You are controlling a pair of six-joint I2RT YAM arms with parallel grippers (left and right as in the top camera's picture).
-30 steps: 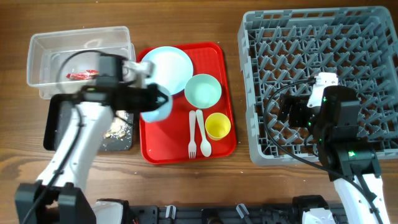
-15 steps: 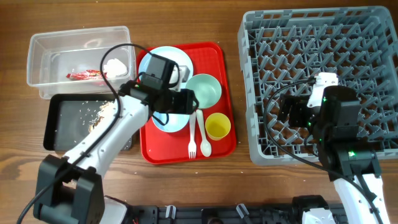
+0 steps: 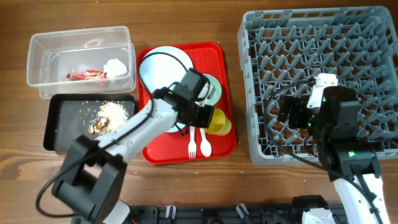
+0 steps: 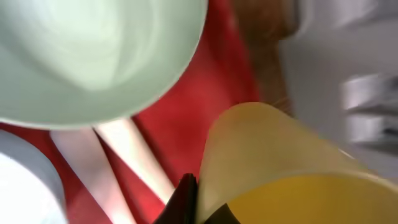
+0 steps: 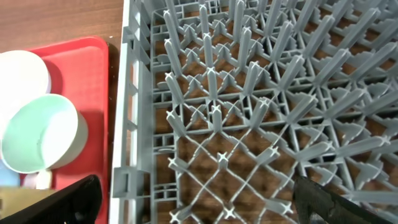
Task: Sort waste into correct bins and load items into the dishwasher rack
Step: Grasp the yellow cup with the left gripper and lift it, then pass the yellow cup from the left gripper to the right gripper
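My left gripper [image 3: 210,117] is at the yellow cup [image 3: 221,122] on the red serving tray [image 3: 217,53]. In the left wrist view its fingers [image 4: 200,208] pinch the cup's wall [image 4: 261,143], one outside and one inside. The mint-green bowl [image 3: 212,84] [image 4: 93,50] stands just behind. The light-blue plate [image 3: 158,65] is at the tray's back left. The white fork [image 3: 192,142] and spoon [image 3: 204,142] lie in front. The light-blue bowl is mostly hidden under my left arm. My right gripper [image 3: 289,112] [image 5: 199,208] is open and empty over the grey dishwasher rack [image 3: 249,93].
The clear tub [image 3: 37,46] holds the red wrapper [image 3: 84,75] and the white tissue [image 3: 116,66]. The black tray [image 3: 59,130] holds the food scraps [image 3: 111,114]. The rack's near-left rim [image 5: 127,124] stands next to the red tray.
My left arm has swung right from the black tray across the red tray to the yellow cup. It has let go of the light-blue bowl. The right arm has not moved.
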